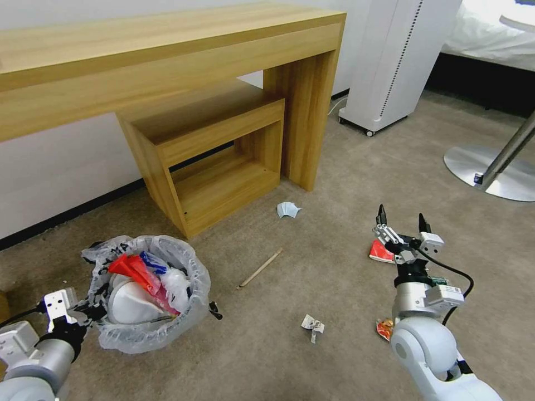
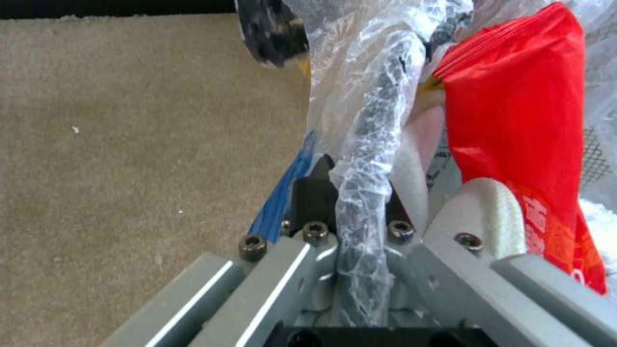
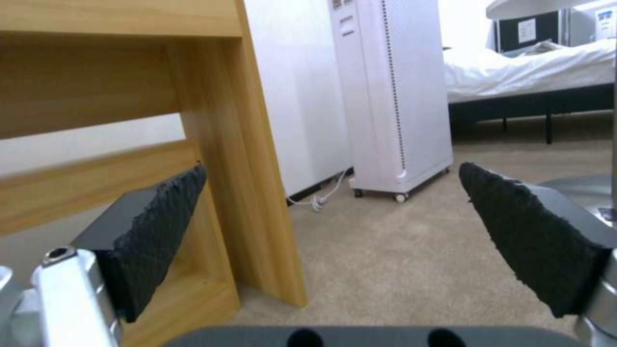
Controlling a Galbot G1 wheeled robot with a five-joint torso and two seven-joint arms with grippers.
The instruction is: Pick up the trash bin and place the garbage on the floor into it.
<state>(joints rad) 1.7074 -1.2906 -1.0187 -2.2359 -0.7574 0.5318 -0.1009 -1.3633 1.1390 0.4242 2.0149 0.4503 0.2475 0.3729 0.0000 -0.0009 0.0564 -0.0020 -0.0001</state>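
Clamping trash bin [image 1: 146,301] rim, left gripper [image 1: 92,307] at bin's 9 o'clock. Hovering fingers wide, right gripper [image 1: 402,220]; red wrapper [image 1: 381,252] on floor [image 1: 334,278] just at its 7 o'clock.

open beige short-pile carpet [image 1: 345,289] ahead, light wooden desk leg [image 1: 305,122] and white wheeled appliance [image 1: 390,61] bounding the far side

Crinkly plastic bag [image 1: 184,262], short-pile carpet [image 1: 334,278]
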